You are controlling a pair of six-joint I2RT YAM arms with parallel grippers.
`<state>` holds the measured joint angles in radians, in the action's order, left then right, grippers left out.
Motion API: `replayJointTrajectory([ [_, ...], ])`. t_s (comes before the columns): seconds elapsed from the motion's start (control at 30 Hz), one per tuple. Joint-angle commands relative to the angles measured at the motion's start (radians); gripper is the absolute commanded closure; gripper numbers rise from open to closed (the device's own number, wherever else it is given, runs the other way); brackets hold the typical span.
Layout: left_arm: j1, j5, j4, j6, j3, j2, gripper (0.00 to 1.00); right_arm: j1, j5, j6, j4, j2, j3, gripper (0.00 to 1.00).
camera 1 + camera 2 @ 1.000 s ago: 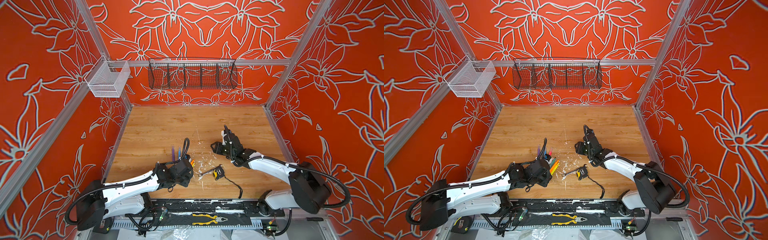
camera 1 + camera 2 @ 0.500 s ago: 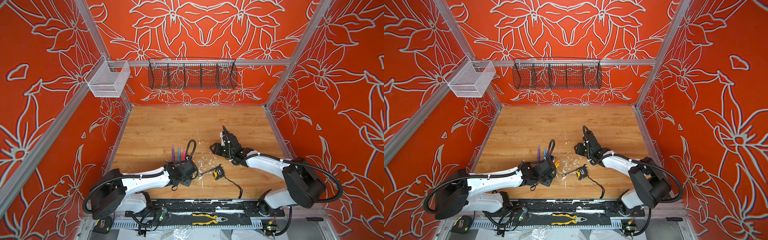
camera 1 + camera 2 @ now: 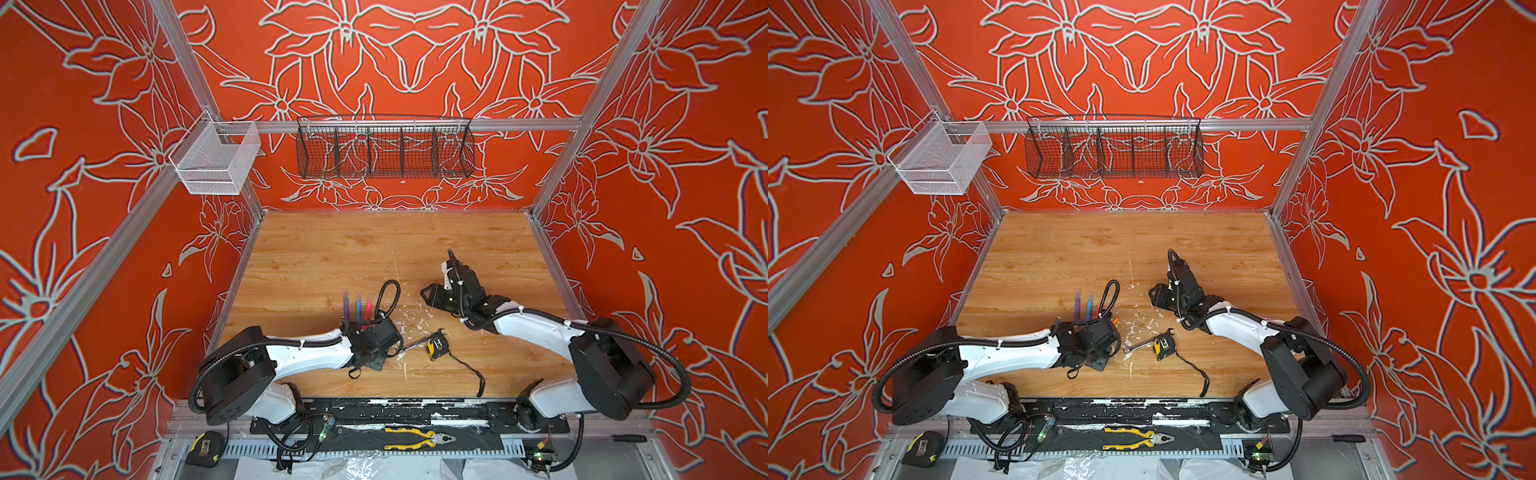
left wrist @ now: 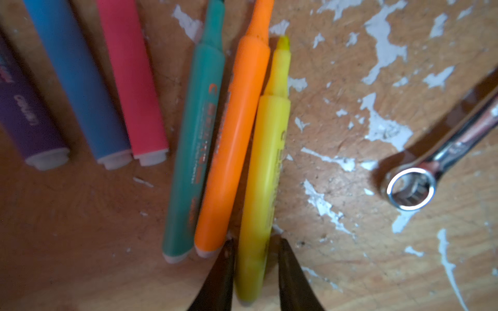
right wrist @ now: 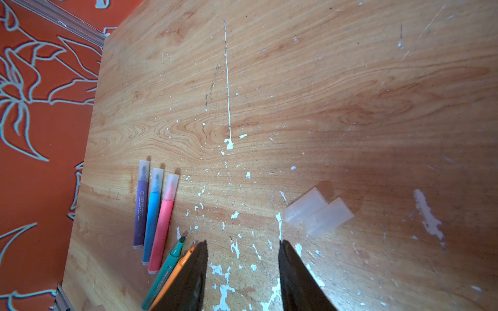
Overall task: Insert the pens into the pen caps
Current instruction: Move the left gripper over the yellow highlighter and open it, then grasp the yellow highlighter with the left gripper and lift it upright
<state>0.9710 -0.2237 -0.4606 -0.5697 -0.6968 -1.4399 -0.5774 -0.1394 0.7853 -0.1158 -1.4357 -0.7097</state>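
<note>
Where the wooden table runs back toward the rear wall, its far half lies bare in both top views; both arms sit near the front edge. The left hand has its dark tapered fingers apart, one on each side of the yellow pen at its rear end, close to the barrel with a thin shadowed gap. This pen lies flat and uncapped, pressed along the orange pen, which lies against the green pen; all are smooth matte cylinders. The pink pen, blue pen and purple pen lie just beside them, wearing frosted caps in the right wrist view. A shiny steel wrench rests near, amid flaked white paint. The right hand is partly open over scratched wood, holding nothing; two translucent pen caps lie touching, just beside it.
</note>
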Motion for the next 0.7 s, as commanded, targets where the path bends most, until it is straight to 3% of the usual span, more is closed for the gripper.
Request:
replayJointTrajectory([
  [0.0,0.007,-0.024,-0.024,-0.018,-0.024,-0.043,0.74,0.004,0.003,0.007,-0.002,0.023,-0.011,0.55],
  [0.13,0.006,-0.041,-0.04,-0.024,-0.044,-0.082,0.75,0.004,0.003,0.006,-0.002,0.027,-0.01,0.55],
  [0.43,0.007,-0.045,-0.084,-0.024,-0.082,-0.096,0.97,0.005,0.018,0.004,-0.002,0.062,0.005,0.55],
  [0.67,0.006,-0.016,-0.08,0.045,-0.183,0.005,1.0,0.005,0.039,0.009,-0.045,0.148,0.054,0.56],
])
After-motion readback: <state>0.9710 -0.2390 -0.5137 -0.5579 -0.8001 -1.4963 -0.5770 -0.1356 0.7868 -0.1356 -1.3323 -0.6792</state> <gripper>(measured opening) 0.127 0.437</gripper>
